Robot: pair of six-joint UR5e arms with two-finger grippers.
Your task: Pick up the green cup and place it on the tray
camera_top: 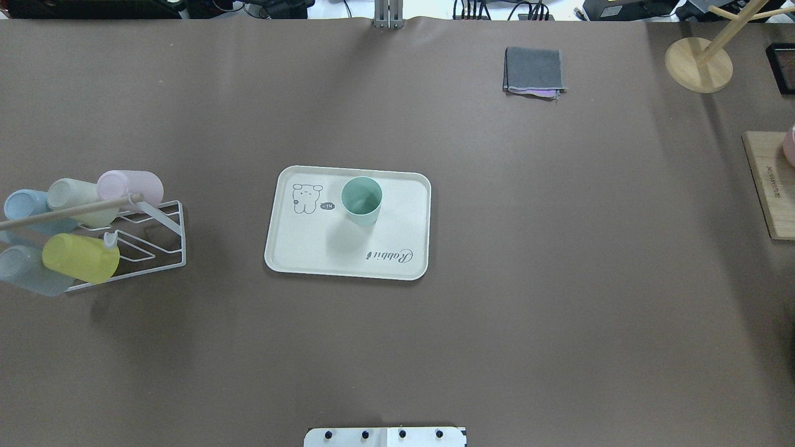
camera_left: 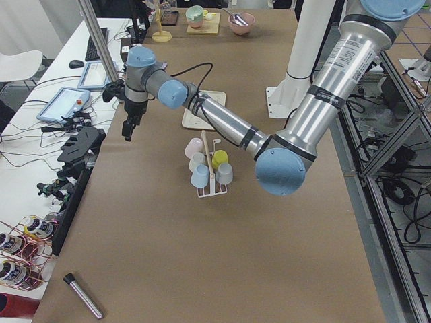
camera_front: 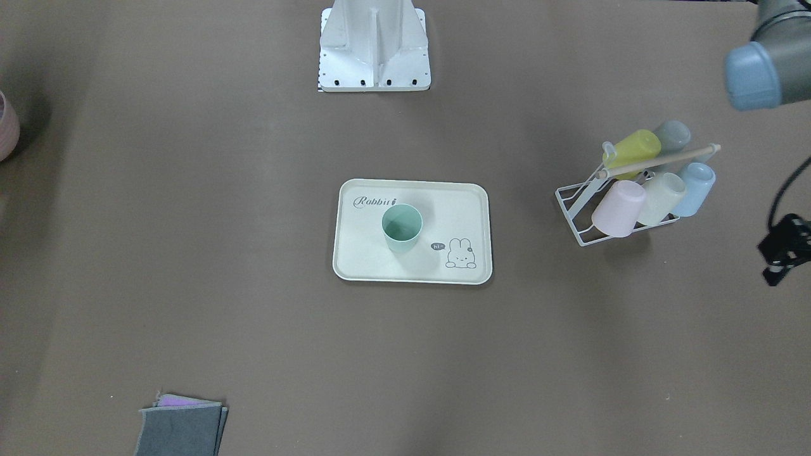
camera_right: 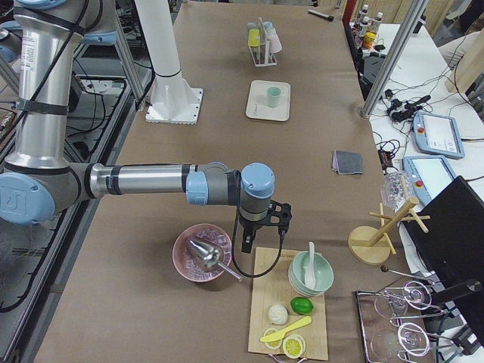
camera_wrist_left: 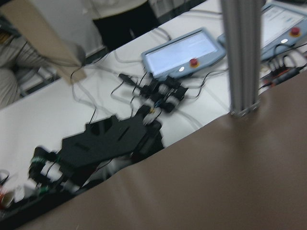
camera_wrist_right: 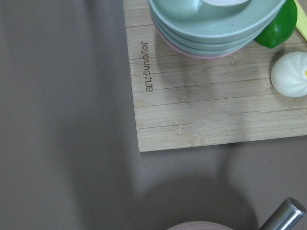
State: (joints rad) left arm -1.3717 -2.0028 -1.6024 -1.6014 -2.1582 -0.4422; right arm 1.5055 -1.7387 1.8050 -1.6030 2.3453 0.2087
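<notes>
The green cup stands upright on the cream "Rabbit" tray in the middle of the table. It also shows in the overhead view on the tray, and in the exterior right view. No gripper touches it. My left gripper hangs above the table's far edge, well away from the tray; it shows as a dark shape and I cannot tell if it is open or shut. My right gripper hovers between a pink bowl and a wooden board, far from the tray; I cannot tell its state.
A white wire rack with several pastel cups stands on the tray's left in the overhead view. A folded grey cloth lies far right. A wooden board carries stacked bowls. A pink bowl holds a metal scoop.
</notes>
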